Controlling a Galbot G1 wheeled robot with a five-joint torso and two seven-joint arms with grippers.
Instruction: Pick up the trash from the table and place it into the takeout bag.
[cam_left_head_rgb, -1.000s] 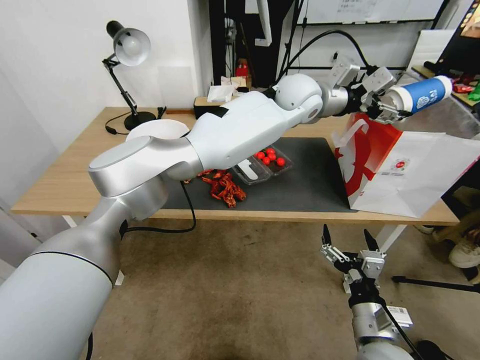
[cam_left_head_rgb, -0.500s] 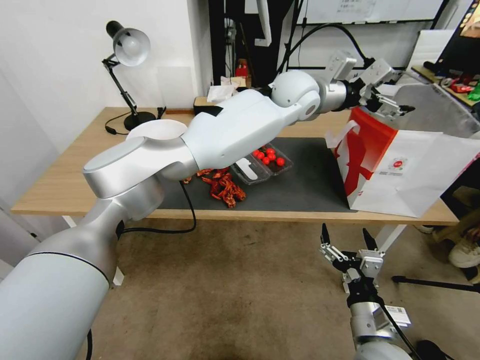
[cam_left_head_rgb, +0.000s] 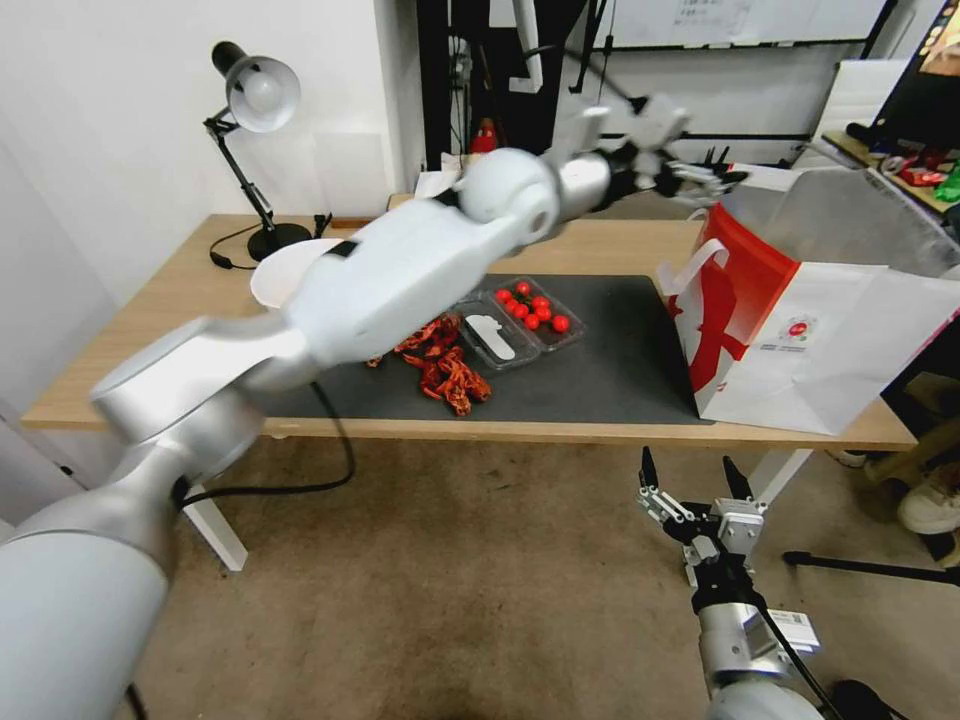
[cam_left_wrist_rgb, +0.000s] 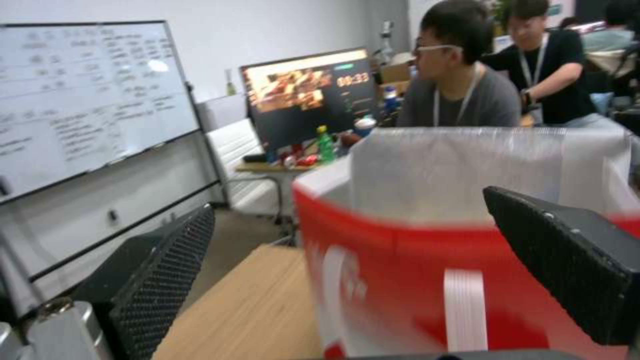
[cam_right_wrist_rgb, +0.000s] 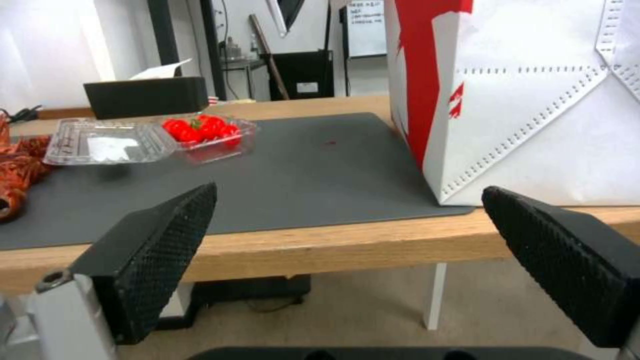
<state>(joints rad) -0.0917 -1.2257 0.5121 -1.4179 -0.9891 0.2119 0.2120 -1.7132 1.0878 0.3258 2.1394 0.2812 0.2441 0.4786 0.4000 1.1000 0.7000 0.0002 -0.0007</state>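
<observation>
The takeout bag, white with red side panels, stands open on the table's right end, silvery lining showing. My left gripper hovers open and empty just left of the bag's top rim; in the left wrist view its fingers frame the bag's red side and a white handle. A pale round bowl, trash, sits at the mat's left end, partly hidden behind my left arm. My right gripper hangs open and empty in front of the table's front edge, facing the bag.
On the dark mat lie a clear clamshell with red tomatoes and a heap of red crayfish shells. A desk lamp and a tissue box stand at the back. A person's shoe shows on the floor at right.
One second ago my left gripper held a blue-and-white paper cup over the bag's mouth. Half a second ago the cup was gone from it. The left arm has since swung back to the left.
</observation>
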